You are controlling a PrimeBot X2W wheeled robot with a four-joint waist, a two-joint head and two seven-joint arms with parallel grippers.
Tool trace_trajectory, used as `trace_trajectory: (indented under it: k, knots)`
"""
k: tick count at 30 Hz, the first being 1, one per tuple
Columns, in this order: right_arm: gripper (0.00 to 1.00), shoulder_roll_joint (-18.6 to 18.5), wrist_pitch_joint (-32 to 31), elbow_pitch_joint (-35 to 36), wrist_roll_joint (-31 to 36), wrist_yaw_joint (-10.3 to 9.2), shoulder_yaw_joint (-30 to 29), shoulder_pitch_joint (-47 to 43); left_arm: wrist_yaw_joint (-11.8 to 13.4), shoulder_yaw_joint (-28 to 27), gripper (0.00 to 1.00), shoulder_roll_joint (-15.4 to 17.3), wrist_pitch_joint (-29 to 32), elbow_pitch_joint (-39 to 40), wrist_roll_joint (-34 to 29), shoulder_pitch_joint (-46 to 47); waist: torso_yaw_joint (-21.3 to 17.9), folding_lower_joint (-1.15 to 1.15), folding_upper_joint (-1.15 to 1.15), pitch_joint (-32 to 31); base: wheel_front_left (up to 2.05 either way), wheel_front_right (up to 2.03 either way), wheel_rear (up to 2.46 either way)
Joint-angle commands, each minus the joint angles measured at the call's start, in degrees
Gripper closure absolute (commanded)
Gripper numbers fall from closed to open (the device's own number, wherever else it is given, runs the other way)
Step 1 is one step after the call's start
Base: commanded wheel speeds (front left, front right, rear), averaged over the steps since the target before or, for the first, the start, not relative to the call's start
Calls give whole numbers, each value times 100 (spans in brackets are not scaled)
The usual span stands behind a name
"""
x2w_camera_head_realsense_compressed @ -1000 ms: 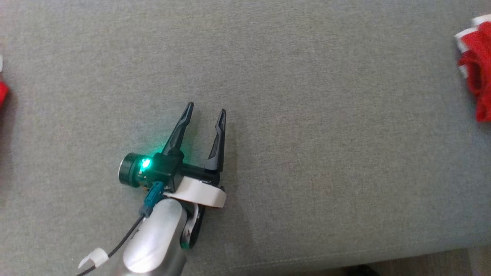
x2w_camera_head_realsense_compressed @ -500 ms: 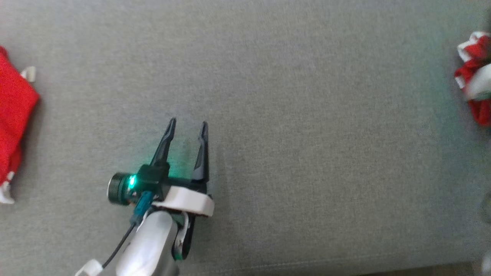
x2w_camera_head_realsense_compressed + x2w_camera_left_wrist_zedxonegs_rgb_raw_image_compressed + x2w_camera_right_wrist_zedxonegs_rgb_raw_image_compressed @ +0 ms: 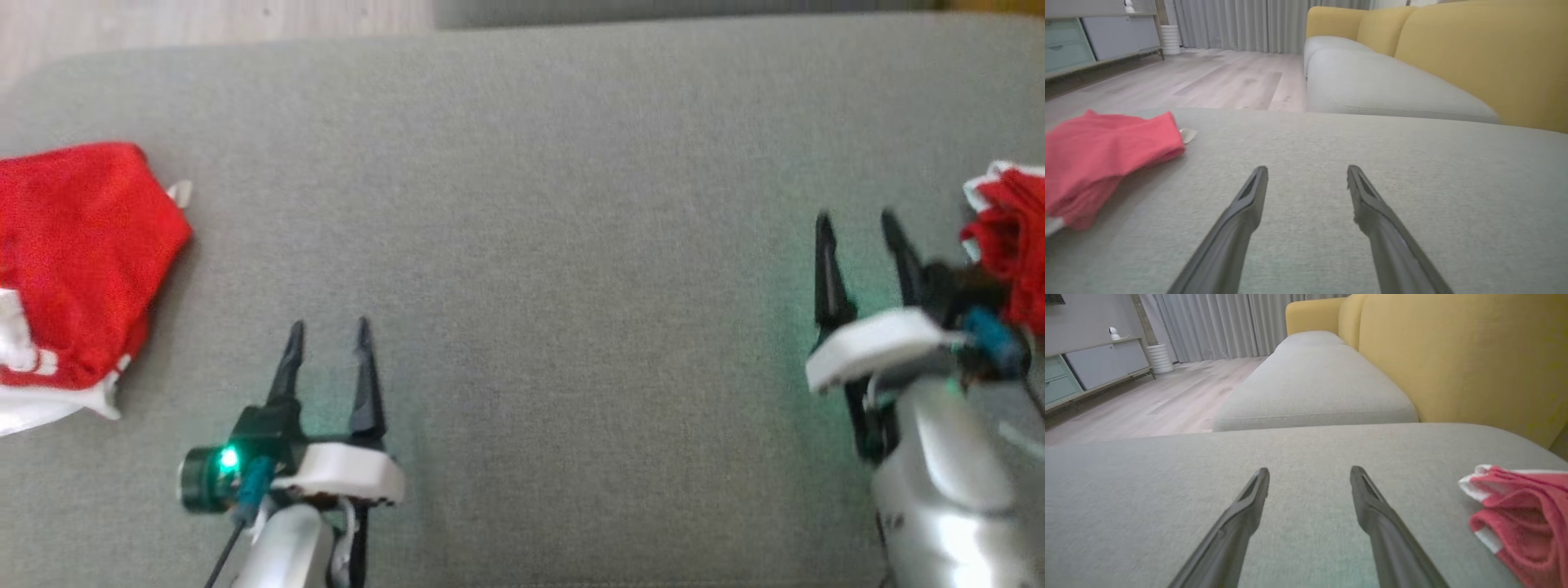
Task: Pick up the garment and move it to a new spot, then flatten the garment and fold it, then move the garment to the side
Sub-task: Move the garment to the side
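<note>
Surroundings first: we're over a grey seat cushion (image 3: 531,245), with a yellow sofa (image 3: 1453,355) behind it in the wrist views, then wood floor (image 3: 1208,77), grey curtains (image 3: 1216,326) and a low cabinet (image 3: 1098,363). Two red garments with white trim are on the cushion. The loose red garment (image 3: 77,261) lies at the left edge, off to the left of the left gripper (image 3: 329,325) and apart from its fingers. The folded red garment (image 3: 1012,253) sits at the right edge, just beside the right gripper (image 3: 855,218), and the right wrist view shows it apart from the fingers. Both grippers are spread wide, holding nothing, with only grey fabric between their fingers.
</note>
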State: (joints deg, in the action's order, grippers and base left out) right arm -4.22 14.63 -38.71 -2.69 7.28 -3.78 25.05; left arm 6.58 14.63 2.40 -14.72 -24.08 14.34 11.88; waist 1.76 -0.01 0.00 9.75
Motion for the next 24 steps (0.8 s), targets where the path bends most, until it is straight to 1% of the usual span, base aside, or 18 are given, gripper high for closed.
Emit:
trace_trajectory:
  k: [1,5,8,13,18,24]
  knots:
    - [0,54,37,265,-52,21,147,-52,30,-283,0,48,-28,112,-81,30,91,1,0,-174,0,0,0]
    - [0,118,37,424,-112,21,133,-524,-11,-566,0,48,-28,32,-260,-135,95,1,0,-384,0,0,0]
    - [0,128,37,478,-160,21,90,-681,-36,-702,0,48,-28,-9,-333,-244,62,1,0,-503,0,0,0]
    - [0,133,37,579,-583,21,316,-1003,-84,-944,0,48,-28,-81,-468,-531,-77,1,0,-745,0,0,0]
    - [0,133,37,682,-671,21,463,-1182,-95,-1102,0,48,-28,-74,-526,-743,-227,1,0,-879,0,0,0]
    - [0,134,37,777,-750,21,662,-1395,-81,-1177,0,48,-28,-17,-474,-933,-287,1,0,-988,0,0,0]
